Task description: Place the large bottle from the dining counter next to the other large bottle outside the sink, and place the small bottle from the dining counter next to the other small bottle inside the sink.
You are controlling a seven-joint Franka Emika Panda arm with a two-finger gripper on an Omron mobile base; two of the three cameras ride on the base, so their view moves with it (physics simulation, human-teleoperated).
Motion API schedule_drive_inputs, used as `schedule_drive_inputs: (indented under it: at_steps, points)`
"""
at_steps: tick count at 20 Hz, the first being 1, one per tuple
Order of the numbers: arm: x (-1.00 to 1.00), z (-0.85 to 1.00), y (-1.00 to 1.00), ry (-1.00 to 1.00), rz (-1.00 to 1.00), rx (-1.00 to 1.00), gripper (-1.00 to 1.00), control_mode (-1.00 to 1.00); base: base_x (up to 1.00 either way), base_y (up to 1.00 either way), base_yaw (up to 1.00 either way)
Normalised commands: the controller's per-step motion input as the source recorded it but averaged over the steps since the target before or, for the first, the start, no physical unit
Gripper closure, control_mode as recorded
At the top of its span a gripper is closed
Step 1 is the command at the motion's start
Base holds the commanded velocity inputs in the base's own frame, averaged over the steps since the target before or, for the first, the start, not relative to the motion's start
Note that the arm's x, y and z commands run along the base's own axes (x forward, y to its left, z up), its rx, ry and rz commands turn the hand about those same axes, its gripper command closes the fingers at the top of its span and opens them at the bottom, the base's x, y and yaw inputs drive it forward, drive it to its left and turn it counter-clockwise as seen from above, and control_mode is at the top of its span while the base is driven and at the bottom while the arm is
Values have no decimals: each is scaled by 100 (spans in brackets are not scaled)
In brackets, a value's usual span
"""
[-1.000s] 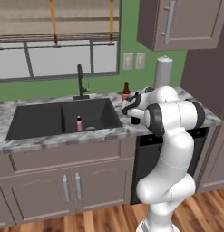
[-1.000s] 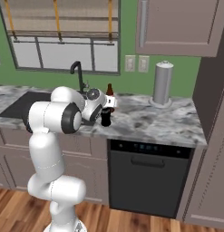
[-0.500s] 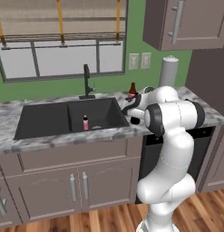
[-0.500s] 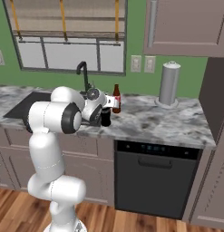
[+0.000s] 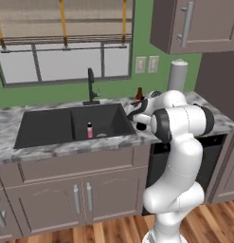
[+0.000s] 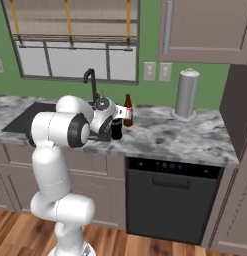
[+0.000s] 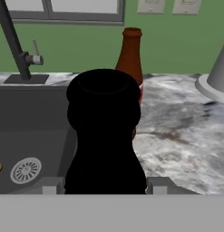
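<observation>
Gripper [image 6: 116, 131] clamped on a black bottle [image 7: 105, 131], glossy dark, rounded shoulders, wide mouth; the bottle stands between the fingers above the counter [image 6: 175, 137] just right of the sink [image 5: 66, 124]. Brown bottle [image 6: 128, 110] with tall narrow neck and red label stands on the counter directly behind the black one, near it. Small pink bottle [image 5: 89, 130] upright inside the sink basin, near the round metal drain [image 7: 26, 170]. Counter is grey-white marbled stone, smooth; sink is matte dark, rectangular, deep. Black curved faucet [image 5: 91, 87] at the sink's back edge. White paper towel roll [image 6: 187, 93] on a round base, well apart to the right. Green wall, window with blinds, grey cabinets above and below, dark dishwasher [image 6: 170, 201], wood floor. Counter right of the bottles is bare up to the towel roll.
</observation>
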Motion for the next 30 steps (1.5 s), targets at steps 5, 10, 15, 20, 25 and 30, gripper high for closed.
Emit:
schedule_drive_inputs:
  at_steps: [5,10,15,20,25,30]
  points:
    - [0,0,0,0,0,0,100,100,41,0,0]
    - [0,0,0,0,0,0,100,100,6,0,0]
    - [0,0,0,0,0,0,100,100,0,0,0]
    - [0,0,0,0,0,0,100,100,4,0,0]
    - [0,0,0,0,0,0,100,100,0,0,0]
    - [0,-8,0,0,0,0,100,-100,0,0,0]
